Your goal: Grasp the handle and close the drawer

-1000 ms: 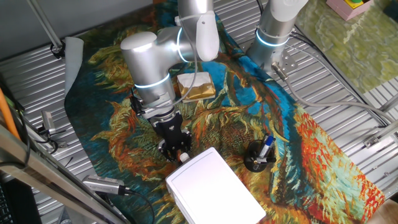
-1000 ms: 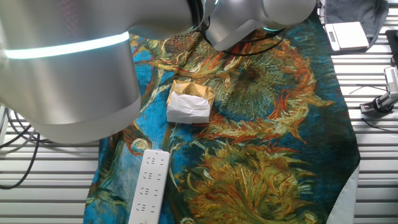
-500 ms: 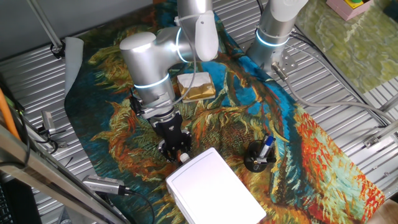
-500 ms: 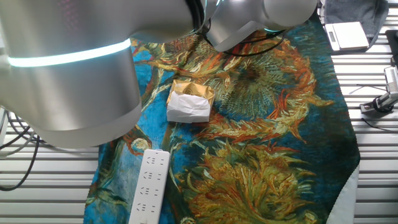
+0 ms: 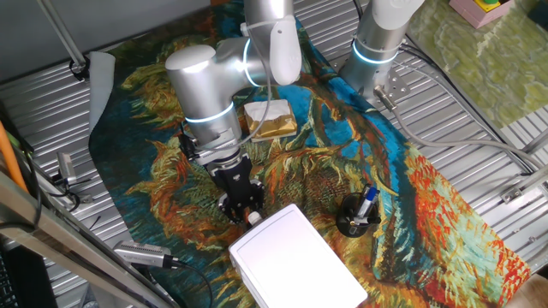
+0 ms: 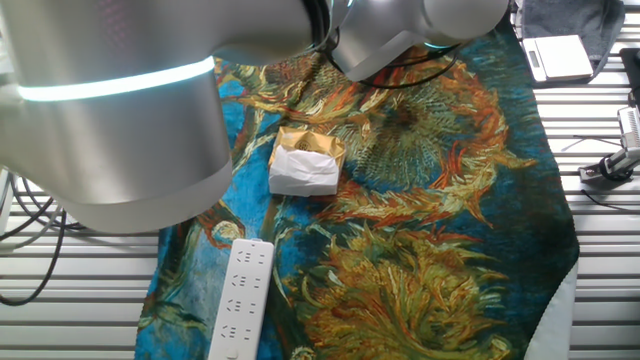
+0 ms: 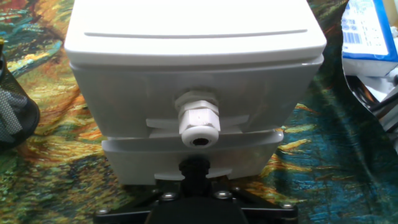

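closing step: gripper (image 5: 249, 213) at the drawer (image 7: 193, 106) handle (image 7: 199, 122), 6 o'clock; fingers' state cannot be told; next, push in.

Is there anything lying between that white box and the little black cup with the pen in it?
Nothing: in one fixed view only bare painted cloth separates the white box from the black cup.

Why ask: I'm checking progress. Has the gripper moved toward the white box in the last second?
No. In one fixed view the gripper has not moved toward the white box.
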Available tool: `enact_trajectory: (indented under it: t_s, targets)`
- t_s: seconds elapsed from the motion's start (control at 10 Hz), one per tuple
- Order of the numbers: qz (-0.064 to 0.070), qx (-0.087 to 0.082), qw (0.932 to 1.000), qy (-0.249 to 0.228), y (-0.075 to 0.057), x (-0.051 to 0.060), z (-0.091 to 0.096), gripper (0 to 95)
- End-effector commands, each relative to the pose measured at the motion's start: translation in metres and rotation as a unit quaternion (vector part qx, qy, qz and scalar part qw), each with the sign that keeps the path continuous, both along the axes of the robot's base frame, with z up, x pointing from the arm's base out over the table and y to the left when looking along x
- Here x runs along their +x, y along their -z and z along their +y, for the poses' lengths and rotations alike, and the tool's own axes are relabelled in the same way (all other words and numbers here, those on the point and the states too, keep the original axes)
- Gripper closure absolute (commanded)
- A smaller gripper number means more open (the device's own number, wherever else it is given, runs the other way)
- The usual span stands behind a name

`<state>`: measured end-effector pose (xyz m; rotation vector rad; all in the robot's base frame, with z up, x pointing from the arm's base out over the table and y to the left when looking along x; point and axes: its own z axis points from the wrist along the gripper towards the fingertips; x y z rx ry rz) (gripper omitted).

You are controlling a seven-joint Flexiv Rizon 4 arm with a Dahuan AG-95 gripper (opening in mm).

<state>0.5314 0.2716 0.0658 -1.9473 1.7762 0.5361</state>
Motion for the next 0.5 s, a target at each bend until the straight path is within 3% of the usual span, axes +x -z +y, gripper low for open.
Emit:
enact_trajectory:
  t_s: [0.1, 0.5]
  targets:
    - [0.001, 0.0, 1.0, 0.001, 0.0085, -0.0001, 0.0057, 95.0]
    - [0.001, 0.005, 1.0, 0.004, 0.005, -0.0024, 0.0019, 95.0]
